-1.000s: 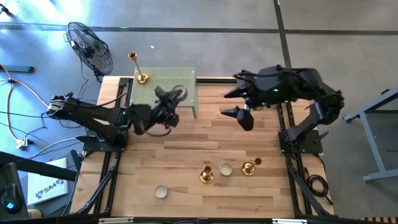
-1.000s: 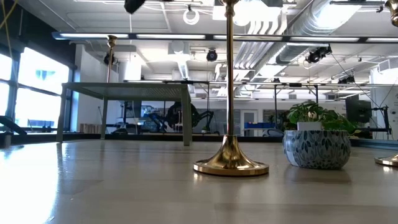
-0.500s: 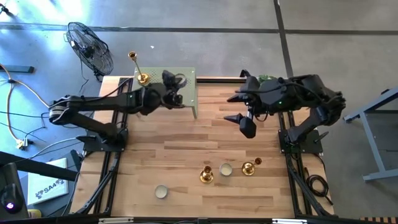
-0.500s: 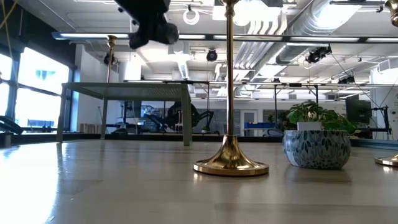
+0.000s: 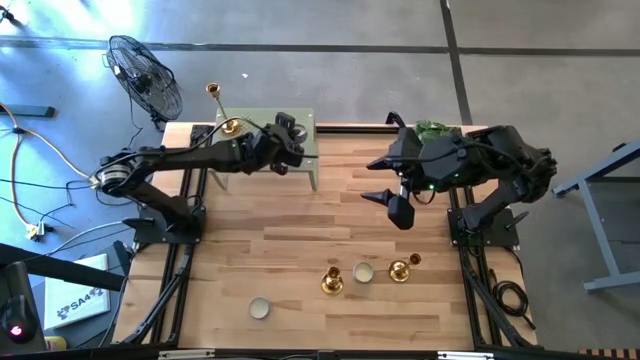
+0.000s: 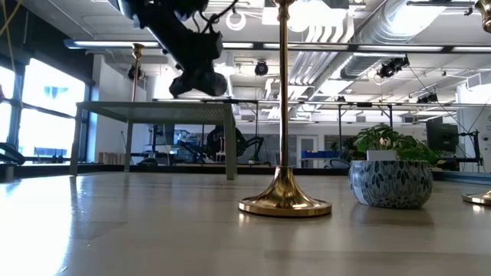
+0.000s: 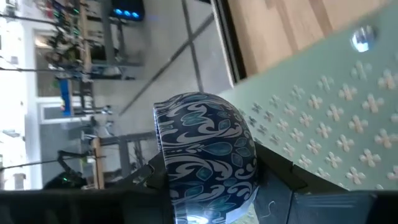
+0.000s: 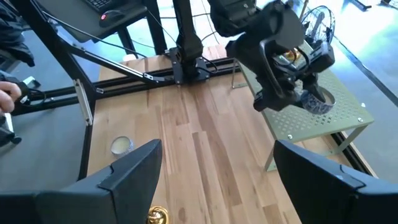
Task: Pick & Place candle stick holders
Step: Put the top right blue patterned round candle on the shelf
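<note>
Over the green shelf (image 5: 300, 135) your left hand (image 5: 285, 150) holds a patterned pot (image 7: 208, 155), while the right hand (image 5: 392, 205), fingers wide and empty, hangs nearer the two upright candlesticks (image 5: 333, 281) standing toward the bench's (image 5: 290, 250) front edge.

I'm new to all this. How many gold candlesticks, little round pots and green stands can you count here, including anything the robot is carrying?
Gold candle stick holders: 3 (on the green stand; on the table and)
Little round pots: 3 (on the table and; a blue patterned pot in the left end effector)
Green stand: 1
Total: 7
</note>
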Controlling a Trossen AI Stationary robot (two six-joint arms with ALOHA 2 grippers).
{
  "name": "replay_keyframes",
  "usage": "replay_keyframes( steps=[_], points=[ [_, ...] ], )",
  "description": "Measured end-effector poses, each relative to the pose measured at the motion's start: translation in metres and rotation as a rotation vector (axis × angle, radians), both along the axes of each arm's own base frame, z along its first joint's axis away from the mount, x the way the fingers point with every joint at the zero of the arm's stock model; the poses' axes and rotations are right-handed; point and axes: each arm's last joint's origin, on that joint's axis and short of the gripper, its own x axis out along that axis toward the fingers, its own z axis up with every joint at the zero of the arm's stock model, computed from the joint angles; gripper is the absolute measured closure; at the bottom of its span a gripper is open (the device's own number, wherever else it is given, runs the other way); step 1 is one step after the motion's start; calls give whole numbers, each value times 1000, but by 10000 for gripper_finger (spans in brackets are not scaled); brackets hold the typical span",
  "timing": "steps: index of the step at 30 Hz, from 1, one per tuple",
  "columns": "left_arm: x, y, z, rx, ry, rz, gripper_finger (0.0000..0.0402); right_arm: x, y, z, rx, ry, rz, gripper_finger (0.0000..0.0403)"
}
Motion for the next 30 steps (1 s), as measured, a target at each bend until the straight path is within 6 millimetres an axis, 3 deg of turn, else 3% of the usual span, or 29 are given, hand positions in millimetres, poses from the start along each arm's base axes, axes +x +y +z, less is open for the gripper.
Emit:
replay_keyframes(
  steps=[12, 30],
  points=[
    [-6, 15, -11, -92, 30, 22, 257, -1, 1, 0, -11, 5, 5, 100],
    [-9, 10, -17, -195, 69, -26, 255, -1, 0, -1, -34, 15, -25, 100]
  ],
)
